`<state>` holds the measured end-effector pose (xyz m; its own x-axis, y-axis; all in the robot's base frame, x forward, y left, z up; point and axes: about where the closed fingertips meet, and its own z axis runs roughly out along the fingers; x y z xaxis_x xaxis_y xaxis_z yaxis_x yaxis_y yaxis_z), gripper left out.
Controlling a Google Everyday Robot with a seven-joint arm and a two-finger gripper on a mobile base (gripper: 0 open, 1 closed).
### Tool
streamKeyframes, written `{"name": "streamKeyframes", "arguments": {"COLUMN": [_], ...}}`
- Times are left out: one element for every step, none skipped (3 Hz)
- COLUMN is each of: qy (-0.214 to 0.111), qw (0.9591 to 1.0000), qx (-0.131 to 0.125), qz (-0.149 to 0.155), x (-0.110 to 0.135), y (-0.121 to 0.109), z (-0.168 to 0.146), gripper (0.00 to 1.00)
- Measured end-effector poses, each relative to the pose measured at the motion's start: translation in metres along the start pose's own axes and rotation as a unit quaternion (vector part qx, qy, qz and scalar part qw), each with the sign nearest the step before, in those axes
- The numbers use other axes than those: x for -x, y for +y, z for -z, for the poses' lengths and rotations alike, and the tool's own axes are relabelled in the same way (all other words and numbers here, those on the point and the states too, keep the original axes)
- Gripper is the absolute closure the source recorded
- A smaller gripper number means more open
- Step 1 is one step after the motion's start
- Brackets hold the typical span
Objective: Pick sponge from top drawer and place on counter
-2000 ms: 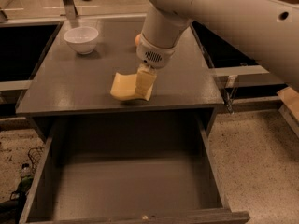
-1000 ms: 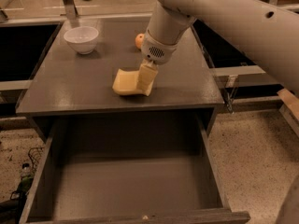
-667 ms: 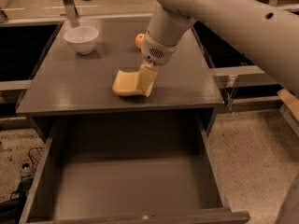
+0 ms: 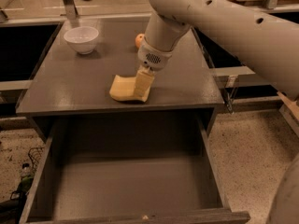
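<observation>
From my feed, the sponge lies on the desk, close to the front edge and a little right of the middle. Its long axis runs roughly left to right, almost in line with that front edge. The left end lies flat on the wood, and the right end looks turned up steeply where it meets the claw.

The claw comes down from the arm onto that right end and touches the sponge. It is pinching the sponge.

A broad stretch of bare desk shows left of the sponge, and more behind it, up to the white bowl at the back left. An orange sits at the back, half hidden by the wrist. To the right, a narrower strip of desk runs to the side edge.

Below the front edge, the drawer stands pulled out towards me, its flat grey bottom showing between thick side walls.
</observation>
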<state>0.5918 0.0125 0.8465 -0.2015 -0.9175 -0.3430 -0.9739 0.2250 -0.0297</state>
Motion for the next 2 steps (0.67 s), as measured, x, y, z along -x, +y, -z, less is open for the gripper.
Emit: {"name": "streamKeyframes", "arguments": {"qy": [0.000, 0.000], "qw": [1.0000, 1.0000], "qx": [0.003, 0.003], "qz": [0.002, 0.002], "x": [0.0002, 0.0002], "y": [0.0011, 0.0011], "z": [-0.0044, -0.0044], "gripper": [1.00, 0.84]}}
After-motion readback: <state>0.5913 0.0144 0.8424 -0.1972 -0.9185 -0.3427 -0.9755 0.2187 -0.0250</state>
